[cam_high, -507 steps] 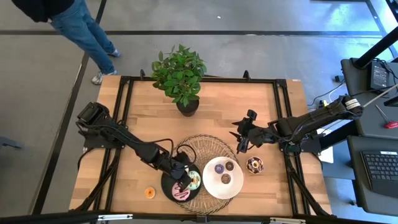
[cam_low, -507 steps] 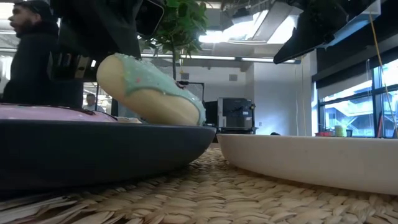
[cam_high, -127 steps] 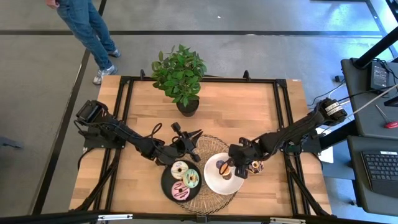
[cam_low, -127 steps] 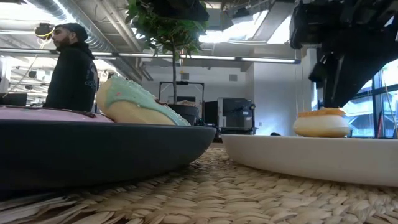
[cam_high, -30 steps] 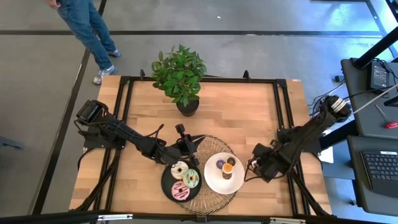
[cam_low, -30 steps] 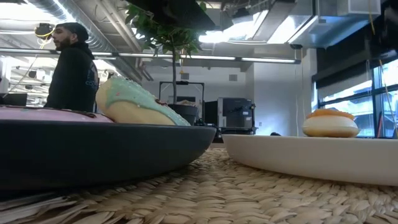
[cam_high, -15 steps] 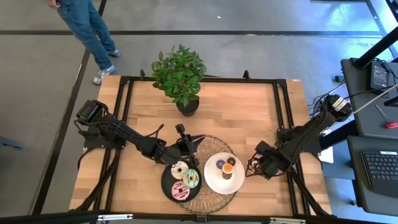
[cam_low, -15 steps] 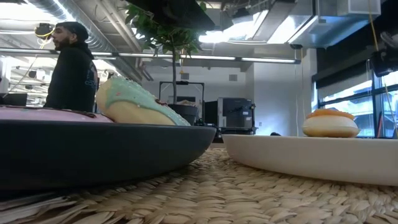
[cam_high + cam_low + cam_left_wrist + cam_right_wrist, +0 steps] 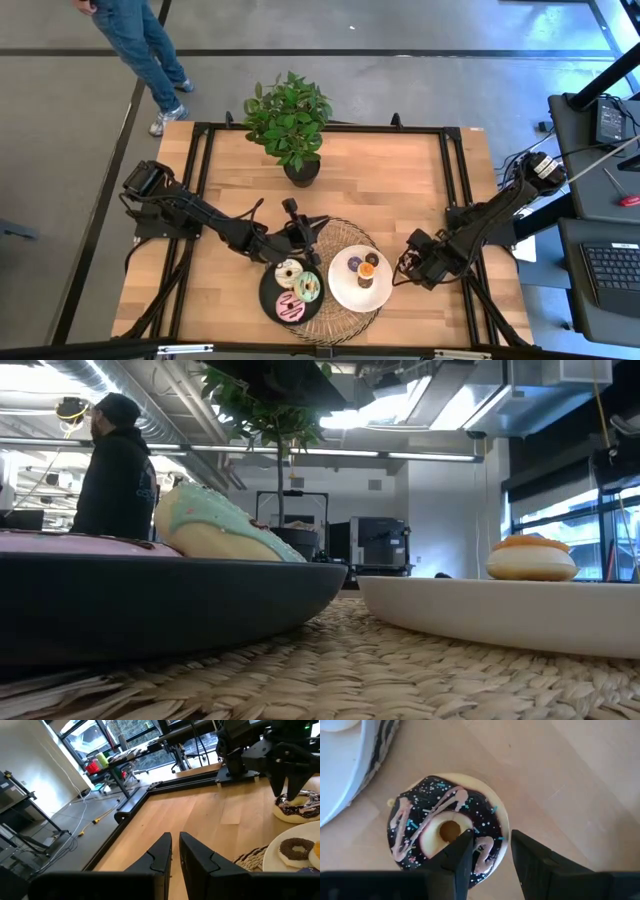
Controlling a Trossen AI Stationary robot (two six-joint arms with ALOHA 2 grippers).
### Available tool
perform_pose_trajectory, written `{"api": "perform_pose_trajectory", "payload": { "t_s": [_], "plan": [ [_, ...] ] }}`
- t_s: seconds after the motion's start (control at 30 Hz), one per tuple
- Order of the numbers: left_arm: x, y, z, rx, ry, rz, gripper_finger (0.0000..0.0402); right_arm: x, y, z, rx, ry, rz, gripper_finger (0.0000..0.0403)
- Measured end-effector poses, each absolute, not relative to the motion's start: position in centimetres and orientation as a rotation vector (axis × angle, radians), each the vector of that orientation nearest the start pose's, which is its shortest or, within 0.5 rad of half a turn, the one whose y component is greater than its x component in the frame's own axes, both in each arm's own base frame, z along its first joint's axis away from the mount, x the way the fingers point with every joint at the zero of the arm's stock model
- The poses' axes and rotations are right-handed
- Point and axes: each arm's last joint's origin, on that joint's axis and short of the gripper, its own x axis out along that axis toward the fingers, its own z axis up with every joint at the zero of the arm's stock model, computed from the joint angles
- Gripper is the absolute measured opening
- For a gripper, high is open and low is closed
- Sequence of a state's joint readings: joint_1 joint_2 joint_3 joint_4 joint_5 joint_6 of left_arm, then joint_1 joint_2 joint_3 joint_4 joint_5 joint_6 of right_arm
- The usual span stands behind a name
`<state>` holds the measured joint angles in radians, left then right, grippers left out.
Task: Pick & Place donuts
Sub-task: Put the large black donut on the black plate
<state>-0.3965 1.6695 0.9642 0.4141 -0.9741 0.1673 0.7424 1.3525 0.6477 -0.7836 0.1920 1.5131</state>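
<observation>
A chocolate donut with sprinkles (image 9: 445,830) lies flat on the bare wood, right of the white plate (image 9: 340,290). My right gripper (image 9: 492,840) points down over it, open. One finger stands over the ring beside the hole, the other beyond the outer rim. The white plate carries mini donuts: purple (image 9: 353,265), brown (image 9: 372,258) and orange (image 9: 367,270). The black plate (image 9: 268,298) holds cream-white (image 9: 290,272), mint-green (image 9: 308,288) and pink (image 9: 289,307) donuts. My left gripper (image 9: 175,852) hangs shut above the mat's far left part, holding nothing. My right gripper comes at the chocolate donut from above, its open fingers on either side of one stretch of the ring (image 9: 485,827). Whether a fingertip (image 9: 289,792) touches the icing, I cannot tell. The donut lies flat on the table.
Both plates sit on a round woven mat (image 9: 335,232). A potted plant (image 9: 290,125) stands at the far middle of the table. Black frame rails (image 9: 452,190) run along the table's sides. A person (image 9: 115,470) stands beyond the far left corner. Bare wood lies right of the plant.
My right gripper has sunk a little toward the chocolate donut and its wrist has rolled slightly; its fingers are closer together than before. The orange donut has moved from the table onto the white plate; the plates have not moved.
</observation>
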Motion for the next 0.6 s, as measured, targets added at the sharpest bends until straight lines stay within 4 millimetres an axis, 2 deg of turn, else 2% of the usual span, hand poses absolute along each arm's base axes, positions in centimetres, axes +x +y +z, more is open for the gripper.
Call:
{"api": "perform_pose_trajectory", "payload": {
  "t_s": [0.17, 0.43, 0.6],
  "plan": [
    [33.39, -11.38, 22.89, 0.349, 0.277, 0.554, 0.0031, 14.85, 12.87, 15.24, 0.584, 1.272, -0.594, 0.0121],
    [33.4, -11.41, 22.89, 0.348, 0.277, 0.545, 0.0031, 14.87, 12.86, 15.23, 0.575, 1.268, -0.589, 0.0018],
    [33.5, -11.59, 22.84, 0.34, 0.277, 0.471, 0.0031, 15.27, 12.74, 16.18, 0.465, 1.199, -0.597, 0.0018]
  ]
}}
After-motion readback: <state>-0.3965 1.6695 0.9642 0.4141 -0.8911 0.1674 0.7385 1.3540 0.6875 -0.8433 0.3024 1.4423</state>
